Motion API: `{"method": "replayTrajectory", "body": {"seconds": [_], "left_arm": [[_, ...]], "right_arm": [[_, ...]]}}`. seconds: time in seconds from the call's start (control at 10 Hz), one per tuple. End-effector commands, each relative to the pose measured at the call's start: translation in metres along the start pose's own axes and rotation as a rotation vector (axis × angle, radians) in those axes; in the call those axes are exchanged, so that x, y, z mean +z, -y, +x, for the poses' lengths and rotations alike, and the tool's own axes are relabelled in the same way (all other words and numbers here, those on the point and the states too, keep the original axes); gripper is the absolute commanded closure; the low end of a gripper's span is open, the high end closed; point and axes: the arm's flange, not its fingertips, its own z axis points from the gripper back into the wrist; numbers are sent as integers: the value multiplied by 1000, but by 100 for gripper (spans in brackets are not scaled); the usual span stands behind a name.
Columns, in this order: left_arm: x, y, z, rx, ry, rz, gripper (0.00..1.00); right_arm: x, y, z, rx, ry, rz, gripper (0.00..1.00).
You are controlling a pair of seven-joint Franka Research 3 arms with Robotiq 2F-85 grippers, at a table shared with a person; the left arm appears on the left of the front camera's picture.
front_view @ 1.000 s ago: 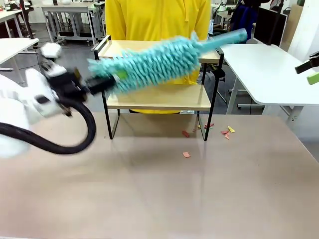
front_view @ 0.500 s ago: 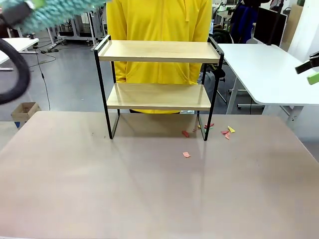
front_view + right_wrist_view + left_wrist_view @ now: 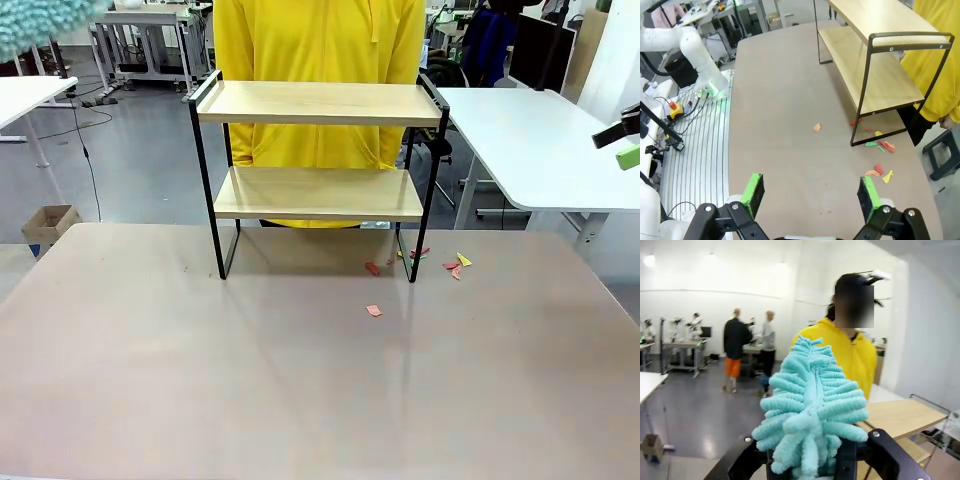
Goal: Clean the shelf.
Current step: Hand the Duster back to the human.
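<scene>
Front view: shelf [image 3: 318,150] boards look bare, paper scraps [image 3: 440,262] litter the table at four o'clock; my left gripper [image 3: 812,462] clamps the duster [image 3: 812,410], right gripper [image 3: 812,192] gapes empty.

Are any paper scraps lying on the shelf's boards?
No: both boards of the shelf are bare; the coloured paper scraps lie on the table.

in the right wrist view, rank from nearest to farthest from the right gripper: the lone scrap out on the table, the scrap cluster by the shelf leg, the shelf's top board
From the right gripper:
1. Scrap cluster, on the table by the shelf leg, toward the picture's right.
2. Lone scrap, out on the open table; only slightly farther, close to call.
3. Top board of the shelf, at the picture's upper right, clearly farthest.
</scene>
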Motion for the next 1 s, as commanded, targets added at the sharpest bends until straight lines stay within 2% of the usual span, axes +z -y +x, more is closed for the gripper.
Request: {"method": "replayTrajectory", "body": {"seconds": [0.0, 0.2, 0.5, 0.7, 0.9], "left_arm": [[31, 18, -48, -1, 4, 102, 81], [29, 8, -73, 4, -24, 140, 81], [33, 3, -132, 0, -81, 205, 81], [48, 10, -173, -2, -95, 195, 81], [63, 20, -200, -10, -119, 187, 81]], "right_arm": [[1, -1, 0, 17, -13, 2, 0], [1, -1, 0, 17, -13, 2, 0], [1, -1, 0, 17, -13, 2, 0], [1, -1, 0, 17, -13, 2, 0], [1, -1, 0, 17, -13, 2, 0]]}}
